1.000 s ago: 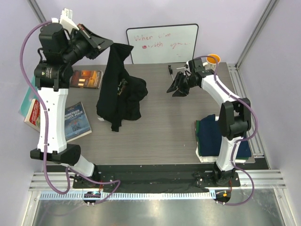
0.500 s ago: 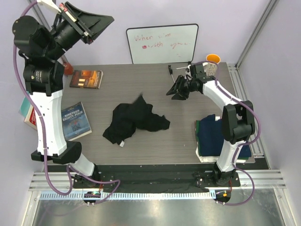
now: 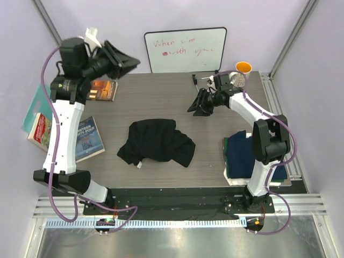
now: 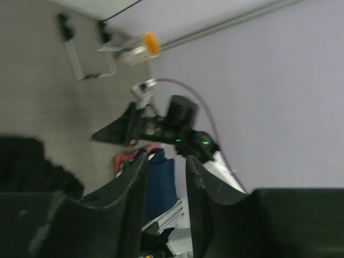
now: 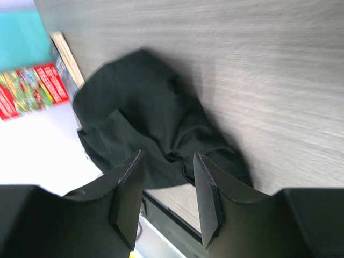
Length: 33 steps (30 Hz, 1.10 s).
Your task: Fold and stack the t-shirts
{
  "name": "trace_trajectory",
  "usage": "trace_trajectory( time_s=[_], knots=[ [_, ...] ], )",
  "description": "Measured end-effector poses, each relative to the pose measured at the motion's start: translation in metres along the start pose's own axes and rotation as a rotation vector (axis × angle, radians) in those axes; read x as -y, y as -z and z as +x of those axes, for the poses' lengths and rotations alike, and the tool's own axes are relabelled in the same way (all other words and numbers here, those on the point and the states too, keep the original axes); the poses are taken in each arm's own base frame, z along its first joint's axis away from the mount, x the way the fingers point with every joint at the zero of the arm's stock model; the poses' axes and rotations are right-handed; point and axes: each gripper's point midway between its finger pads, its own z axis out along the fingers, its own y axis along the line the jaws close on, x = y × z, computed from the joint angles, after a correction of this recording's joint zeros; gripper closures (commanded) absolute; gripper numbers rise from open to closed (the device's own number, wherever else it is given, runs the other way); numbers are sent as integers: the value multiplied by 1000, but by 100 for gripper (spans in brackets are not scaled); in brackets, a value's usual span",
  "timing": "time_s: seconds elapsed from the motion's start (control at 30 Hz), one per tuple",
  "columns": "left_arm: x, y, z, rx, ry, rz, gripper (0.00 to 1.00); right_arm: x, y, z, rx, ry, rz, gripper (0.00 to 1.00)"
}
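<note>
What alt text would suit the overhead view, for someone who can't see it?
A crumpled black t-shirt lies in the middle of a grey table. A robot's left pincer hangs raised, open, near some books; its right pincer hovers open beyond a stack of folded shirts.

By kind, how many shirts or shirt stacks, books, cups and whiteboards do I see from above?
Loose black t-shirt: 1
Stack of folded t-shirts: 1
Books: 4 (teal one partly covered)
Orange cup: 1
Whiteboard: 1
Total: 8
</note>
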Motion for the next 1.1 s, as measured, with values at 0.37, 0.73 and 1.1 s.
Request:
trace_trajectory(
  time_s=[0.37, 0.73, 1.1],
  knots=[
    [-269, 40, 153, -348, 185, -783, 40, 4, -29, 38, -142, 43, 21, 53],
    [-312, 68, 194, -466, 147, -877, 40, 15, -45, 36, -181, 12, 32, 54],
    [-357, 45, 205, -560, 138, -904, 79, 14, -41, 38, -200, 15, 40, 53]
  ],
)
